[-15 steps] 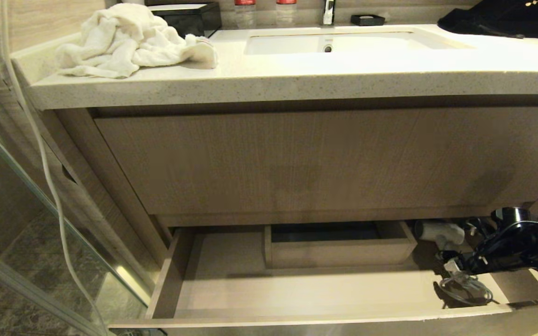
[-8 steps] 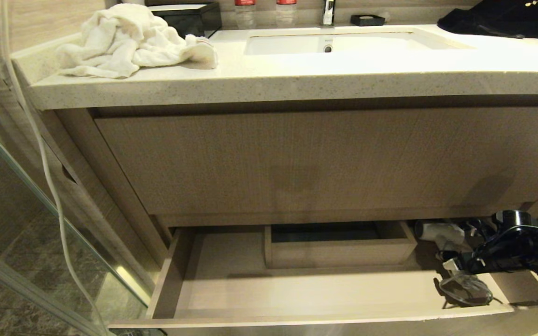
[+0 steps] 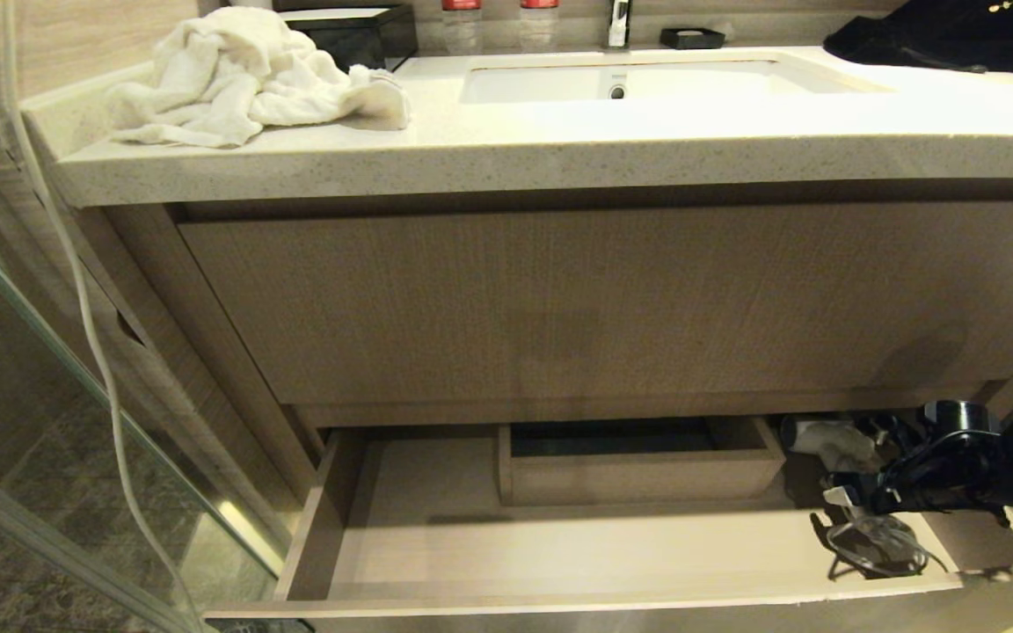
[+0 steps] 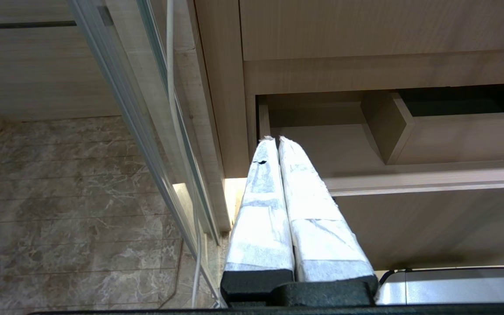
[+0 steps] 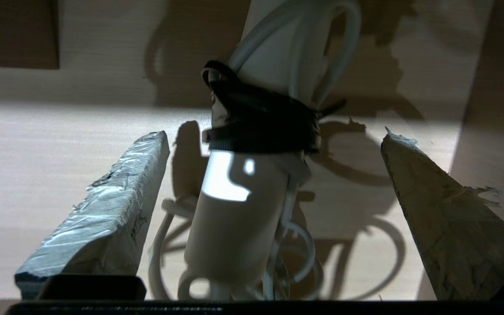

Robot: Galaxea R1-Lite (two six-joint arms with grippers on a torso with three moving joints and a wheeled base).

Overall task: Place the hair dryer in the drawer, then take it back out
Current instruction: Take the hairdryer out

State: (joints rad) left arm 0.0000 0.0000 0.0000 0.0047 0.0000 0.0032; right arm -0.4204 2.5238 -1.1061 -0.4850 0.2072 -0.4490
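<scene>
Two taped fingers (image 5: 116,205) of right gripper (image 5: 274,140) spread wide either side of hair dryer (image 5: 239,205), gripping nothing. Dropped a bit lower into open drawer (image 3: 559,549) than a second ago, at about 4 o'clock. Left gripper (image 4: 277,140) pinched closed, parked outside drawer's left end.

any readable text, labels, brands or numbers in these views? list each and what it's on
None can be read.
Two red-labelled bottles behind the white sink: print too small to read.
Black cloth item on the pale speckled countertop: small yellow marks, unreadable.
Faucet, white hair dryer, light wood-grain drawer: no text visible.
</scene>
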